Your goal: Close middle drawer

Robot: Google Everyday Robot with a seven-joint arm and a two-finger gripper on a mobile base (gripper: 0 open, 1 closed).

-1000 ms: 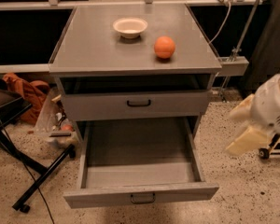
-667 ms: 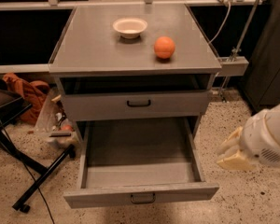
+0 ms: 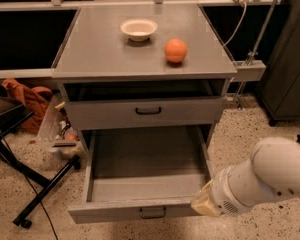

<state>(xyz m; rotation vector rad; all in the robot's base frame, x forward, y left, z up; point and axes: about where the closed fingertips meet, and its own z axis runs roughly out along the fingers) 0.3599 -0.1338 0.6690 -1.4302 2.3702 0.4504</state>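
The middle drawer (image 3: 145,176) is pulled far out of the grey cabinet. Its plain grey tray is bare, and its low front carries a small dark loop handle (image 3: 152,213) at the centre. Above it, the taller-fronted drawer (image 3: 145,113) is shut. My white arm (image 3: 270,176) reaches in from the lower right. The gripper (image 3: 201,204) sits at the right end of the open drawer's front, close to or touching the front corner. The lowest drawer is the open one.
A white bowl (image 3: 139,29) and an orange (image 3: 175,50) stand on the cabinet top (image 3: 100,54). Black stand legs (image 3: 40,191), an orange bag (image 3: 27,96) and clutter lie on the floor to the left. A dark cabinet (image 3: 290,59) stands at the right.
My arm has moved down and left from the right side, bringing the gripper to the right front corner of the open drawer. The drawer has not visibly moved.
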